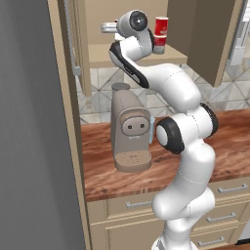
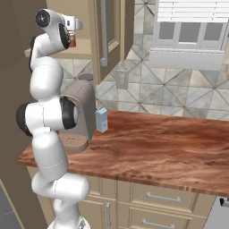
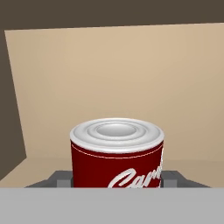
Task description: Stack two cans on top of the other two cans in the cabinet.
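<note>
In the hand view a dark red can (image 3: 116, 153) with white script and a silver lid sits between my grey fingers (image 3: 61, 179). My gripper (image 3: 117, 181) is shut on it, facing the cabinet's tan back wall (image 3: 131, 78); what lies under the can is hidden. In the left base view my hand (image 1: 108, 27) reaches into the open cabinet above its shelf (image 1: 100, 56). To its right a bright red can (image 1: 161, 24) stands stacked on another can (image 1: 159, 43), partly hidden by my arm. From the right base view my hand (image 2: 74, 23) is inside the cabinet opening.
A taupe coffee machine (image 1: 129, 129) stands on the wooden counter (image 1: 229, 141) below the cabinet, a small carton (image 2: 101, 120) beside it. The cabinet door (image 1: 210, 39) hangs open to the right. A tall dark panel (image 1: 29, 146) fills the left; drawers (image 2: 163, 197) run under the counter.
</note>
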{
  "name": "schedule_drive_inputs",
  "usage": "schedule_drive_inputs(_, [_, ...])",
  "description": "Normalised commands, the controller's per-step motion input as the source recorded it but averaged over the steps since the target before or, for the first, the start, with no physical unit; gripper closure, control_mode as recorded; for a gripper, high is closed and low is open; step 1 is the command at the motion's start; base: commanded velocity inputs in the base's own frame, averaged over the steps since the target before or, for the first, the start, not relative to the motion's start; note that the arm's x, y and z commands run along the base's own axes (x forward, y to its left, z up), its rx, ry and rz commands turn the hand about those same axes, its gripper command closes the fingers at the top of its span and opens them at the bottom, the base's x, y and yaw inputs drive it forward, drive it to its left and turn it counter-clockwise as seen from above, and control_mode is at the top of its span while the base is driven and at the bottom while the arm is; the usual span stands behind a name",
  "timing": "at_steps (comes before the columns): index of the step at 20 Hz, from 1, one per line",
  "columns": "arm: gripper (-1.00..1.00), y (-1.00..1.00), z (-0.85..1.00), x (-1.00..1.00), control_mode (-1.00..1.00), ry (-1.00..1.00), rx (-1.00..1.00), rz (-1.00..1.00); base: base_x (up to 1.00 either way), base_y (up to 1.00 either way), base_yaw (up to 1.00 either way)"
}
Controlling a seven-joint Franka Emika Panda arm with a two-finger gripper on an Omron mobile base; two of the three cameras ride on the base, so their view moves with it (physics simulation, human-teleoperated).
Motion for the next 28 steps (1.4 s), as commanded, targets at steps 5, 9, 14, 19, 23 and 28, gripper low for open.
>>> schedule_drive_inputs(5, [1.0, 0.0, 0.0, 0.0, -1.0, 0.0, 0.0, 0.0, 0.0, 0.0, 0.0])
schedule_drive_inputs(9, [1.0, 0.0, 0.0, 0.0, -1.0, 0.0, 0.0, 0.0, 0.0, 0.0, 0.0])
schedule_drive_inputs(14, [1.0, 0.0, 0.0, 0.0, -1.0, 0.0, 0.0, 0.0, 0.0, 0.0, 0.0])
schedule_drive_inputs(19, [-1.0, 0.0, 0.0, 0.0, -1.0, 0.0, 0.0, 0.0, 0.0, 0.0, 0.0])
schedule_drive_inputs(23, [-1.0, 0.0, 0.0, 0.0, -1.0, 0.0, 0.0, 0.0, 0.0, 0.0, 0.0])
schedule_drive_inputs(28, [-1.0, 0.0, 0.0, 0.0, -1.0, 0.0, 0.0, 0.0, 0.0, 0.0, 0.0])
